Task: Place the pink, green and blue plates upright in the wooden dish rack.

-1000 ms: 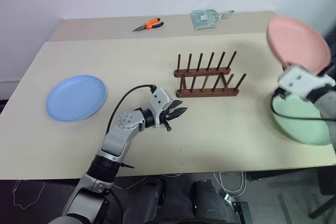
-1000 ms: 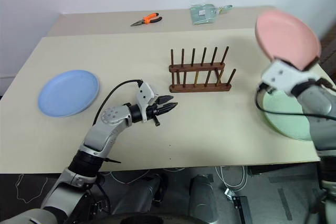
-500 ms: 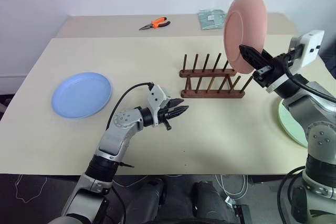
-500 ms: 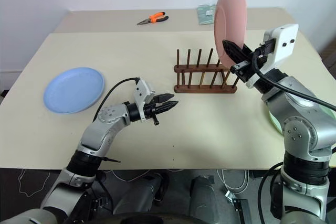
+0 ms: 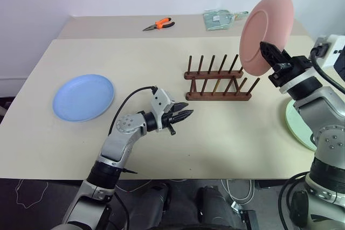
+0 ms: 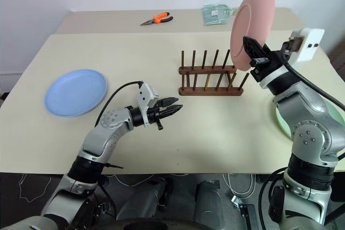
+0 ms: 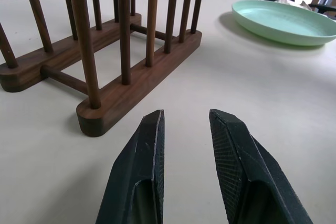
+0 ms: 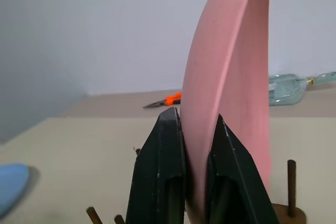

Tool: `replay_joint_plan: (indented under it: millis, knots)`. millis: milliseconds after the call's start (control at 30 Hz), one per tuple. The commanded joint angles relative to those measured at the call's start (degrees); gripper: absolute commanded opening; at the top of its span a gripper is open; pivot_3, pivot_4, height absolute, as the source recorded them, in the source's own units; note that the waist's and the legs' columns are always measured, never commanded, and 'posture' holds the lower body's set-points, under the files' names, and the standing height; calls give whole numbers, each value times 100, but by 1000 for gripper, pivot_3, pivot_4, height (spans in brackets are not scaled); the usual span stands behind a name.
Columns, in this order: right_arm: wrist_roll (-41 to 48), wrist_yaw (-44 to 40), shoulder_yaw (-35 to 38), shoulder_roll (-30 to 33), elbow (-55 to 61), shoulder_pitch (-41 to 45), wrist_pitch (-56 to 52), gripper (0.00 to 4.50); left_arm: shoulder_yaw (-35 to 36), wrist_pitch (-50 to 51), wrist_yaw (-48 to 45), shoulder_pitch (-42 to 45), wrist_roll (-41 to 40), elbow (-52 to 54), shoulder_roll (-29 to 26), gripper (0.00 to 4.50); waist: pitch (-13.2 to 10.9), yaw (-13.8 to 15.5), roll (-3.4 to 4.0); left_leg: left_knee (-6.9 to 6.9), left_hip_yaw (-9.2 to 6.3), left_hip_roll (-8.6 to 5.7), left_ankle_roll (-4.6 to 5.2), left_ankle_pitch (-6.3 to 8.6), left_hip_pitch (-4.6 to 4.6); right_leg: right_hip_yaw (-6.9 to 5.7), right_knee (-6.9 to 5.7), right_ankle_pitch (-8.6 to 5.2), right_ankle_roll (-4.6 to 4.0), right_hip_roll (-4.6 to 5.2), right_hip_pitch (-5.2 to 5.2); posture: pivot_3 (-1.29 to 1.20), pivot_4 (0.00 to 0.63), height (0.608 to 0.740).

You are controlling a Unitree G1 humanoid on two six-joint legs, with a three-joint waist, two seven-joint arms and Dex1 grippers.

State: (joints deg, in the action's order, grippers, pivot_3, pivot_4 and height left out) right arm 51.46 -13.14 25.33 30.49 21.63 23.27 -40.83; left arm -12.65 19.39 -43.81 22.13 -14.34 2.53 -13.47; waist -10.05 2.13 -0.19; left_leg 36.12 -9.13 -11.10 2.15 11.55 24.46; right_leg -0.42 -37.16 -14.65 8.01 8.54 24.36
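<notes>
My right gripper (image 5: 270,53) is shut on the lower rim of the pink plate (image 5: 267,28), which stands upright in the air just above the right end of the wooden dish rack (image 5: 218,82). In the right wrist view both fingers (image 8: 160,177) clamp the pink plate (image 8: 231,77). The rack's pegs hold nothing. Flat on the table at the left lies the blue plate (image 5: 83,97). The green plate (image 7: 283,22) lies flat at the right edge, partly behind my right arm. My left gripper (image 5: 186,114) hovers open and empty left of the rack, pointing at it.
Orange-handled pliers (image 5: 159,23) and a clear packet (image 5: 218,19) lie on the far table section behind the rack. The table's front edge (image 5: 188,176) runs close below my left arm.
The right arm swung the pink plate in from the far right, turned it upright, and brought it over the rack's right end. The left gripper stayed put.
</notes>
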Motion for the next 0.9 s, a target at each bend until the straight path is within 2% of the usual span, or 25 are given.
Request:
replay_joint_plan:
  millis: [33,267,300,333,367,467,600,767,800,900]
  knots:
    - [12,-44,9,101,55,-99,-32,19,-24,-91,-49,47,-34,128,7,1344,0,0,0,-1,-1,0,0,0,0,0,0,0,0,0,0,0,150,719]
    - [-281,-100,-96,56,-401,-172,69,19,-49,-124,-53,47,5,107,10,1344,0,-7,0,0,1,0,0,0,0,0,-1,0,0,0,0,0,150,719]
    - [-337,-115,-104,62,-449,-158,110,847,-60,-132,-52,39,23,109,2,1344,0,-4,0,0,1,0,0,0,0,0,0,0,0,0,0,0,150,719]
    - [-378,-130,-108,64,-479,-146,137,1150,-68,-137,-52,34,34,109,-3,1344,0,-3,0,-1,1,0,0,0,0,0,0,0,0,0,1,0,150,719]
    - [-437,-131,-114,67,-495,-132,177,1732,-75,-143,-53,27,45,110,-9,1344,0,-3,0,-1,1,0,0,0,0,0,0,0,0,0,1,0,150,719]
    - [-808,-157,-113,208,-436,-113,450,3114,-86,-132,-51,-4,53,146,-17,1344,0,-1,0,-1,1,0,0,0,0,0,0,0,0,0,1,0,150,719]
    - [-897,-442,374,625,-218,-346,674,3114,-94,-121,-46,-30,61,171,-21,1344,0,22,1,0,3,0,0,0,1,0,1,0,1,1,0,0,150,719]
    - [-430,-1088,1472,1048,109,-1391,544,3114,-102,-124,-85,-25,39,138,-41,1344,0,25,-1,-2,2,-1,8,5,2,-1,6,0,1,3,-3,0,150,719]
    - [-420,-1200,1582,1110,165,-1638,518,3114,-111,-128,-102,-21,37,129,-46,1344,0,18,-1,-2,2,-1,9,6,1,-1,7,0,1,2,-4,0,150,719]
    - [-1164,-1538,1355,1398,295,-2608,683,3114,-153,-150,-189,26,37,44,-53,1344,3,-6,5,1,9,1,9,6,-2,1,6,0,2,3,-4,0,150,719]
